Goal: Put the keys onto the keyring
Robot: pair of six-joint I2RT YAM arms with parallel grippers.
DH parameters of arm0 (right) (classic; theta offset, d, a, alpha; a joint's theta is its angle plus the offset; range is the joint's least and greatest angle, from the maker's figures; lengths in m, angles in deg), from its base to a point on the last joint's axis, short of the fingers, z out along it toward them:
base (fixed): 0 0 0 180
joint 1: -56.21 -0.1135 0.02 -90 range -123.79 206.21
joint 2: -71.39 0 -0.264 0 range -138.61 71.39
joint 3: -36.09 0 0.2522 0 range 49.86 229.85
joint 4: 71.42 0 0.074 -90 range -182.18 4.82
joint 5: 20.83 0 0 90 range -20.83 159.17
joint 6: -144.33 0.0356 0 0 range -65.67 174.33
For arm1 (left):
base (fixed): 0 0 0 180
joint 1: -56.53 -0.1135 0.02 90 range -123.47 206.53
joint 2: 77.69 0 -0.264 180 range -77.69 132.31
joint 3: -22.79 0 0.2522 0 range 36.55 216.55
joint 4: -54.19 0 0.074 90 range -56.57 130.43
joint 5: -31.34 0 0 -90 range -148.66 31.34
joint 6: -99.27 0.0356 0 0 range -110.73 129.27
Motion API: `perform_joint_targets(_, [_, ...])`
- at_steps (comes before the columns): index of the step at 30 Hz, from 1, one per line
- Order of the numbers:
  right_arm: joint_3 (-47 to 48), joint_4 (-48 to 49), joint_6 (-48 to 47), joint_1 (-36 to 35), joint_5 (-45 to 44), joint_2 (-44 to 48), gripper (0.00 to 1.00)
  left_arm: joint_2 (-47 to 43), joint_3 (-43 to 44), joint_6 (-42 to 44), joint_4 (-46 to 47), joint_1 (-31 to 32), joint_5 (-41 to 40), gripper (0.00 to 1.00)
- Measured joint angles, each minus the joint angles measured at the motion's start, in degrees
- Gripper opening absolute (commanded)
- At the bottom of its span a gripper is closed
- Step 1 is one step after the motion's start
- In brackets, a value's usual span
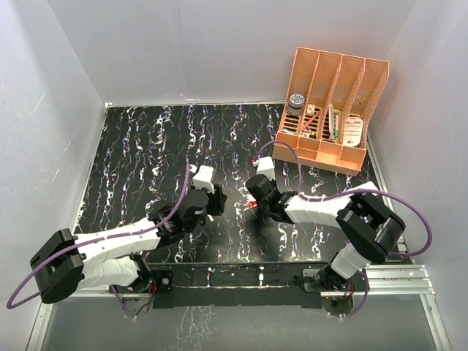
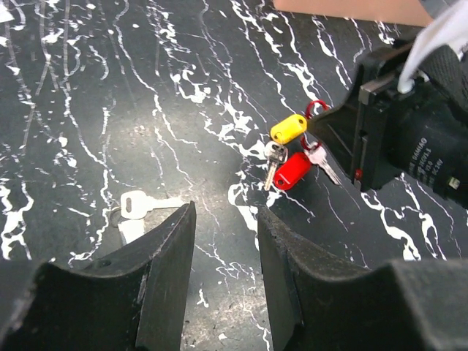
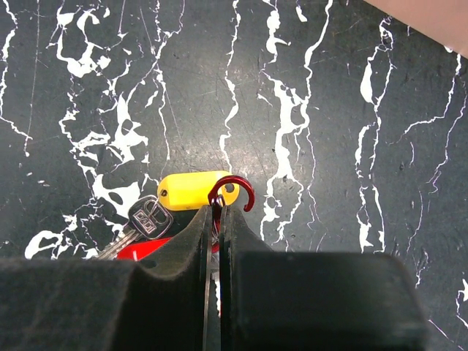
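My right gripper (image 3: 217, 212) is shut on the thin red keyring (image 3: 241, 191), whose open hook sticks out past the fingertips. A yellow tag (image 3: 191, 189), silver keys (image 3: 146, 218) and a red tag (image 3: 150, 247) lie bunched just left of the fingers, on the table. The left wrist view shows the same bunch: yellow (image 2: 288, 129), red (image 2: 292, 170), keyring (image 2: 315, 107). My left gripper (image 2: 225, 216) is open and empty, short of the bunch. A white key (image 2: 142, 204) lies with a second white piece just beyond its left finger.
The table is black marble-patterned (image 1: 146, 161). An orange divided organizer (image 1: 333, 110) with small items stands at the back right. White walls close in the left, back and right. The two grippers (image 1: 219, 201) (image 1: 254, 199) are close together at mid-table.
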State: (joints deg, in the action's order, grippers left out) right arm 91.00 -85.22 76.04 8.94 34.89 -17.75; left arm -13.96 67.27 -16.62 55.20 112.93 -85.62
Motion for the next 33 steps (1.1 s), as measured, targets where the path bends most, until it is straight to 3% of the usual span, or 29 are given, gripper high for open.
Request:
perform_joint_targets(10, [1.09,0.57,-0.44,0.00,1.27,-0.72,0.00,9.40,-1.60,5.81,11.85,-0.04,7.98,0.39])
perform_joint_targets(19, [1.38,0.79,-0.07,0.00,1.18,-0.79,0.00,13.29,-1.68,7.93,18.78,-0.02,9.05,0.38])
perform_joint_targets(33, [-3.45,1.03,2.03,0.02,-2.62,17.44,0.00,29.22,-1.29,12.63,32.44,-0.04,10.32,0.33])
